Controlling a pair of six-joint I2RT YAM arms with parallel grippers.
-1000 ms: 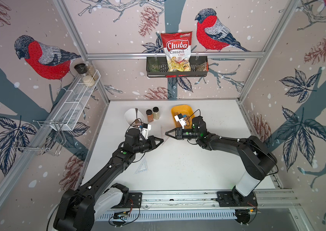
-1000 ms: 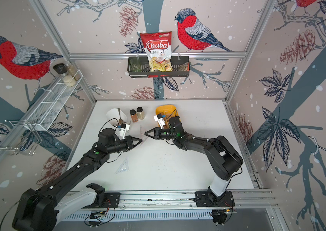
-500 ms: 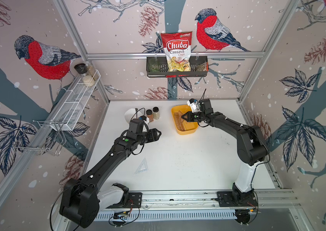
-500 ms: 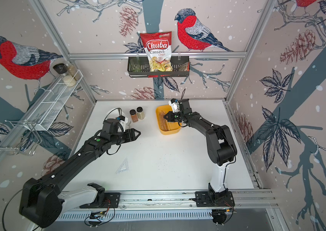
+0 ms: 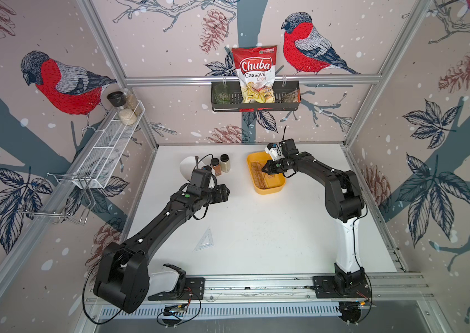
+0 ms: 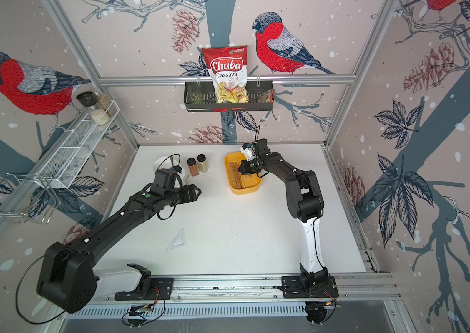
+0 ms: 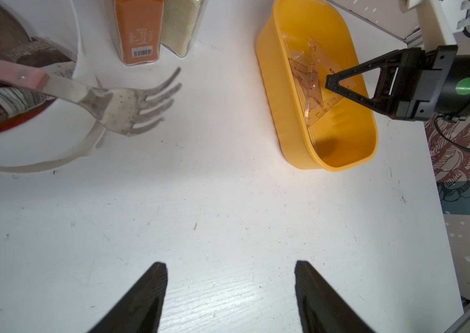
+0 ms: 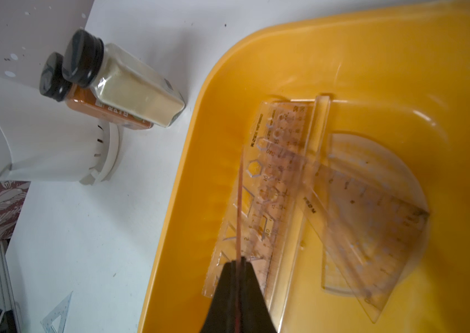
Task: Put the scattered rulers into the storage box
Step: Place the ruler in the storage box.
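Edgewise, the right tool (image 8: 239, 261) pinches a thin pinkish ruler (image 8: 239, 201) over the yellow box (image 8: 401, 57); left tool (image 7: 228, 263) apart.

Box (image 5: 268, 190): yellow, shallow, rounded corners, upright at desk's rear centre. Flat on its floor: clear stencil ruler (image 8: 274, 184) lengthwise, half-round protractor (image 8: 366, 161) beside it, set square (image 8: 372, 230) slanting across both. Pink ruler (image 8: 239, 207): thin, standing on edge over stencil ruler, within box walls, pinched between closed fingers of right hand (image 8: 238, 262). Second set square (image 5: 205, 240): clear, flat on desk toward front, well apart from box.
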